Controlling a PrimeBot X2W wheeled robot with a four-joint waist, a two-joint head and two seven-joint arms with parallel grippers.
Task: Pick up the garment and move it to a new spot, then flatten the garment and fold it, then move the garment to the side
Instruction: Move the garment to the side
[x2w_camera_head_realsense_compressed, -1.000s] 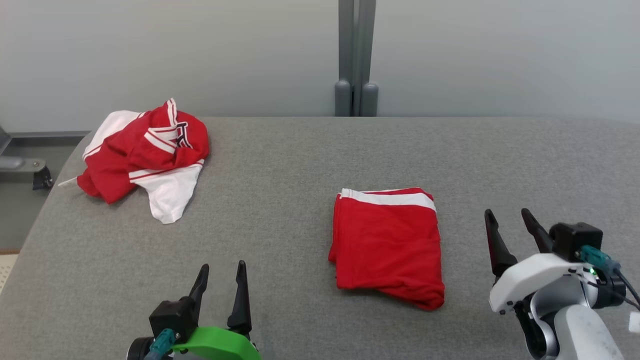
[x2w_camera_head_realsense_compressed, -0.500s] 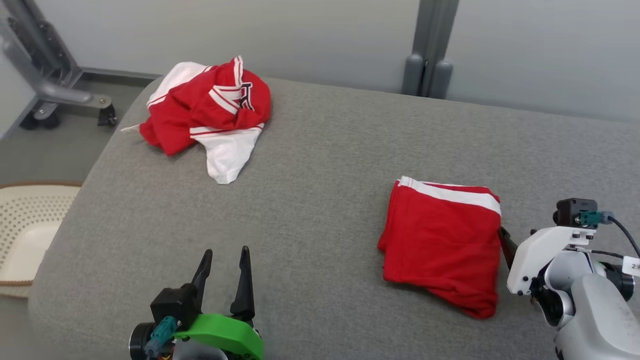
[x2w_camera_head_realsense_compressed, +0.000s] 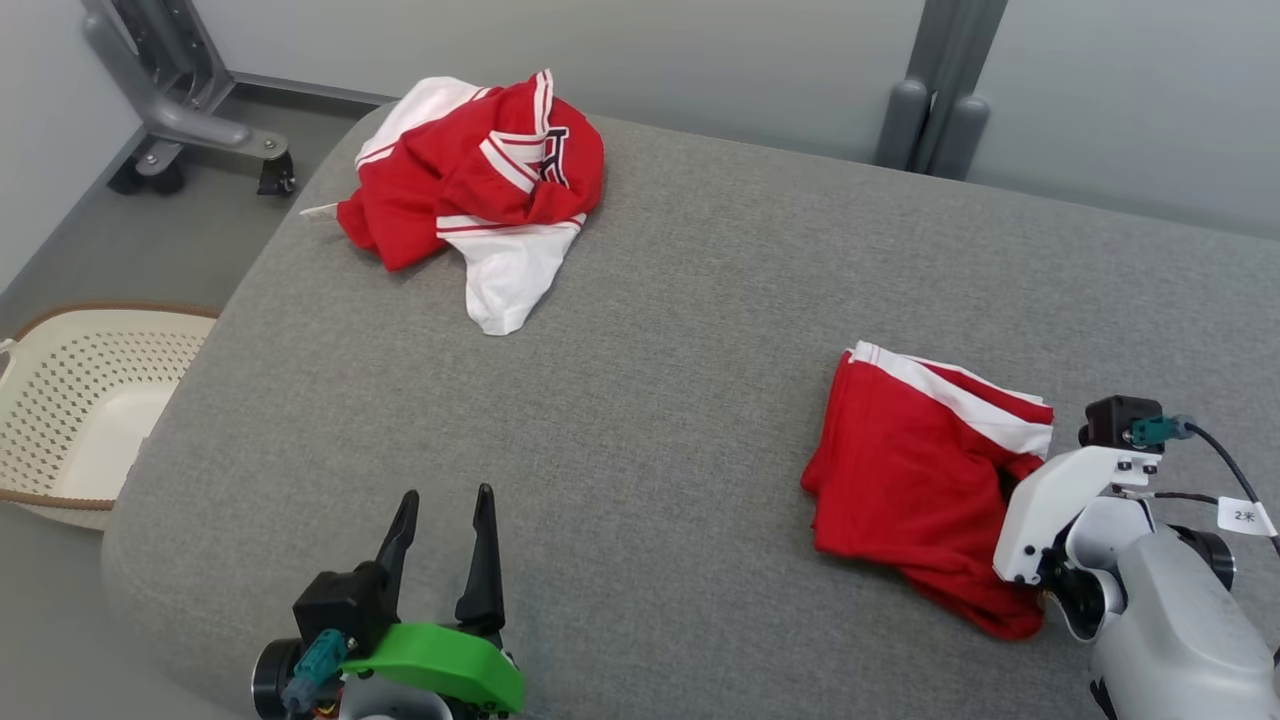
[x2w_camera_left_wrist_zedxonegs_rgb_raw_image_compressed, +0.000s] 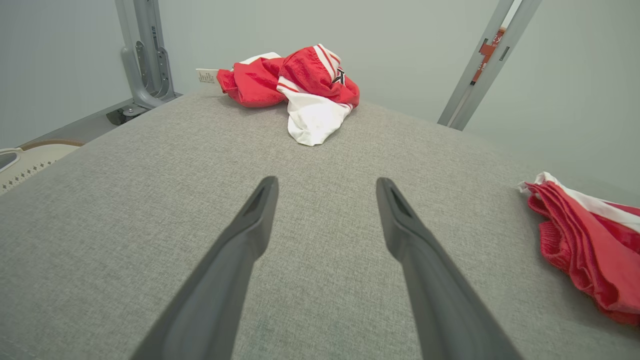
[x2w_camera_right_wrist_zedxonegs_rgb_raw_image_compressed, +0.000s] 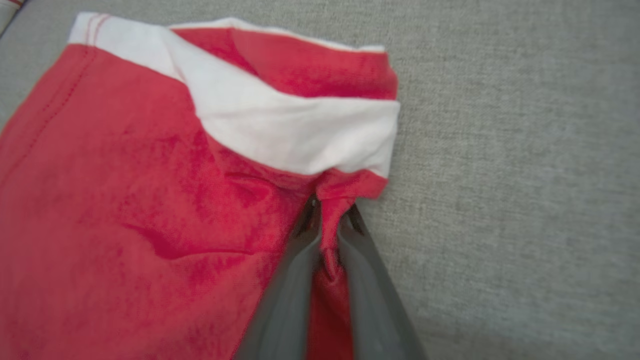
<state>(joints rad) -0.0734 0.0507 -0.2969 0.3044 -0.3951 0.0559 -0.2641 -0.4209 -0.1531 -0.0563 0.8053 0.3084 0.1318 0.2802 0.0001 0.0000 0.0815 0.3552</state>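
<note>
Folded red garment pinched at its side fold by the right gripper.
It lies toward the padded worktop's near edge, right of middle; the left gripper stands wide and empty.

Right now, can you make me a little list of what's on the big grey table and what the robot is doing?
surface: grey table
right side: folded garment, red with a white band
far left corner: crumpled garment, red and white
floor, left: cream basket, perforated
right arm: right end effector shut, pinching the folded garment's edge beside the white band
left arm: left end effector open, holding nothing, over the table
</note>
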